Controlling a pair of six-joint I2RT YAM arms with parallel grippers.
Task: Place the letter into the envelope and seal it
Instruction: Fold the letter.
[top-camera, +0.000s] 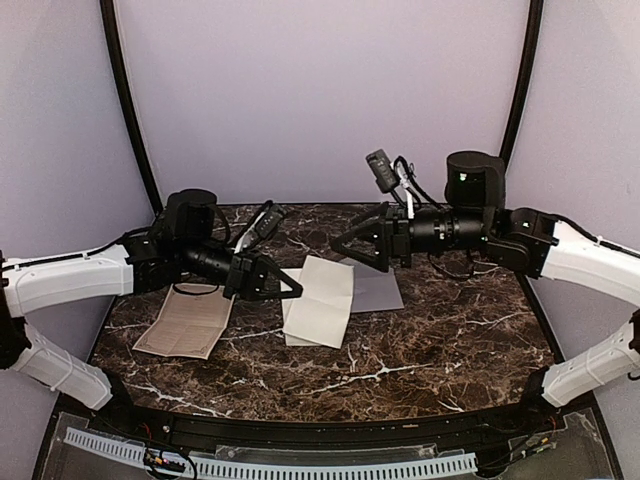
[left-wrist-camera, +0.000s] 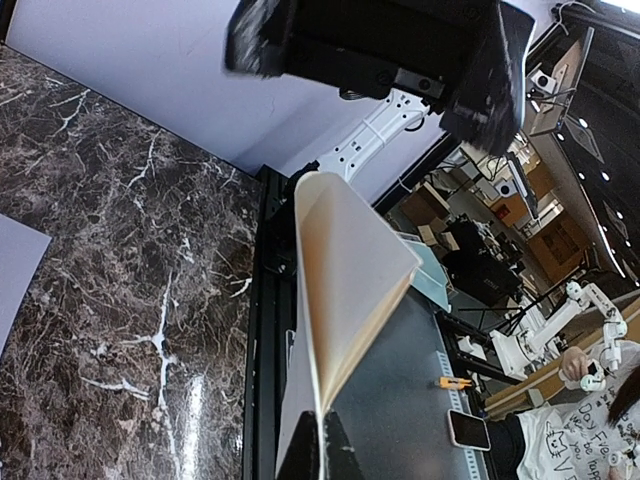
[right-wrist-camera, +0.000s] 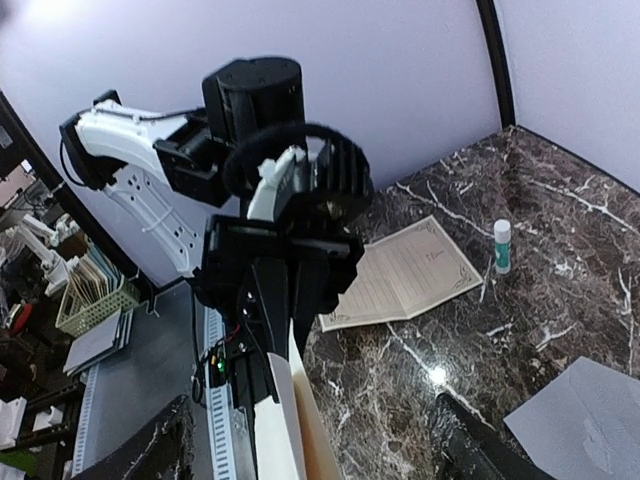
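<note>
My left gripper (top-camera: 295, 290) is shut on the edge of the folded cream letter (top-camera: 320, 300), which it holds up off the marble table. In the left wrist view the black fingertips (left-wrist-camera: 310, 455) pinch the letter (left-wrist-camera: 350, 280) at its fold, and the sheet fans open above them. The pale grey-lavender envelope (top-camera: 378, 290) lies flat just right of the letter, and its corner also shows in the right wrist view (right-wrist-camera: 585, 415). My right gripper (top-camera: 340, 245) hovers above the letter's far edge, jaws wide open, with the letter's edge (right-wrist-camera: 290, 430) still below its fingers and not touched.
A tan ornate-bordered sheet (top-camera: 185, 322) lies open at the left of the table (top-camera: 430, 350). A glue stick (right-wrist-camera: 503, 245) stands near the sheet in the right wrist view (right-wrist-camera: 405, 275). The table's front rail runs along the near edge.
</note>
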